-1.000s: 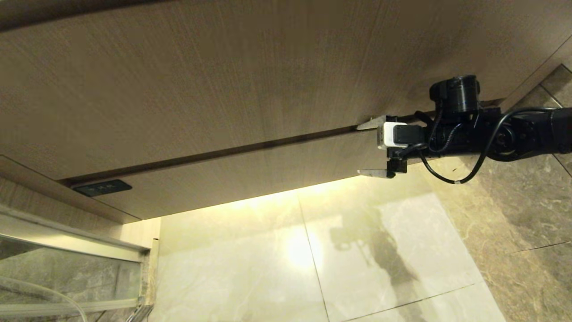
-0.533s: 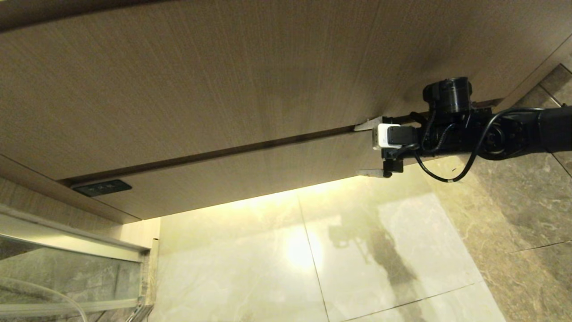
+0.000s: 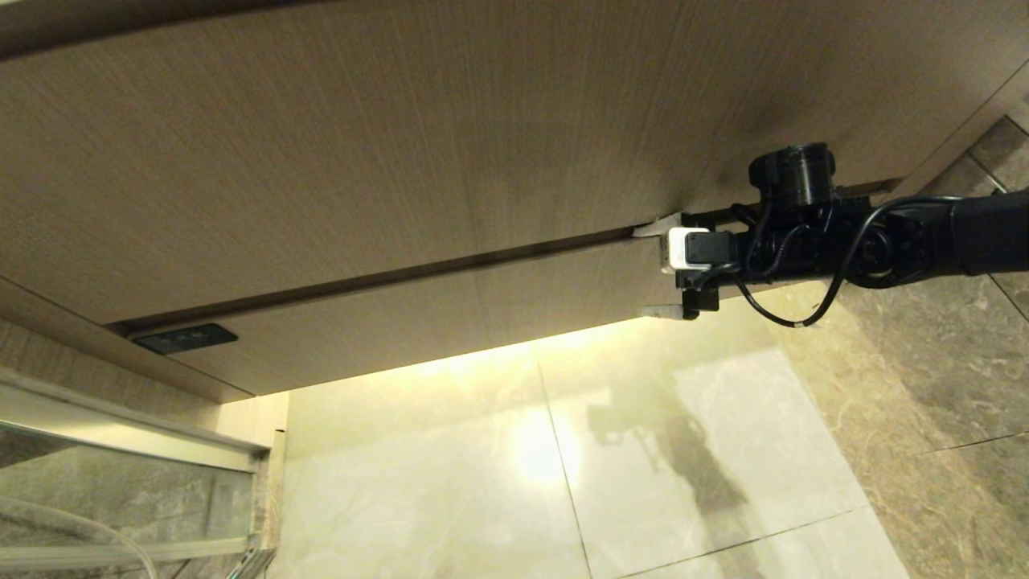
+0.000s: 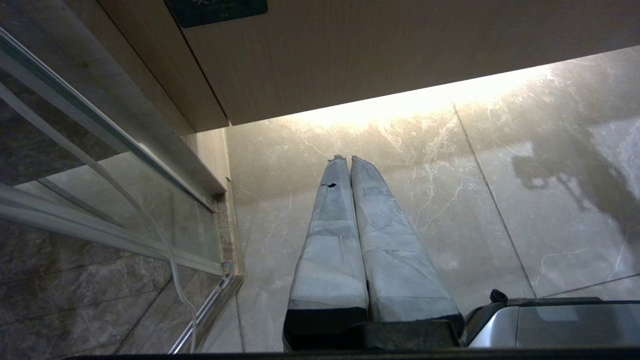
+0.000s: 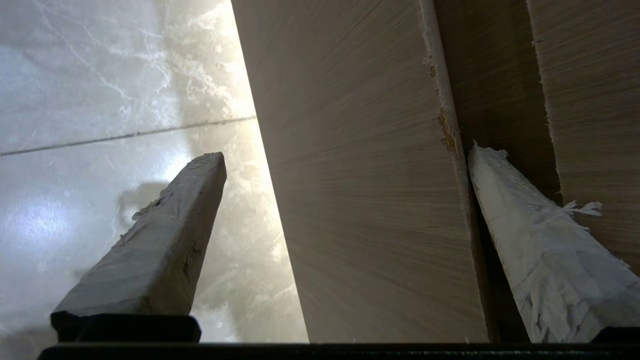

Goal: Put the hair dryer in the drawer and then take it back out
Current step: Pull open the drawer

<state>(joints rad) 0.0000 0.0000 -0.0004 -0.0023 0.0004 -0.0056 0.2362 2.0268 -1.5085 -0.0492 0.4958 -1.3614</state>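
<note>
- Reaching in from the right of the head view, your right gripper [image 3: 653, 270] stands with its jaws spread wide and nothing between them, straddling the lower wooden panel, the drawer front [image 3: 450, 314].
- One fingertip [image 5: 487, 165] sits in the dark gap [image 3: 386, 277] above that panel; the other fingertip [image 5: 202, 167] hangs below the panel's lower edge, over the lit marble floor [image 3: 643, 450]. Whether either fingertip touches the wood cannot be told.
- Note that the drawer front lies flush under the upper wooden panel [image 3: 402, 137]: the drawer reads as closed.
- Your left gripper [image 4: 348, 161] is parked low beside the glass partition [image 4: 125, 200], fingers pressed together and empty, pointing more sideways than down.
- Observe that the hair dryer appears in no view; its place cannot be told.
- Judge the task as at its very start: the drawer is not yet open, and opening it, placing the dryer inside and lifting it back out all appear left to do.
- Expect the wide jaws to need closing on the panel's edge before any pull.
</note>
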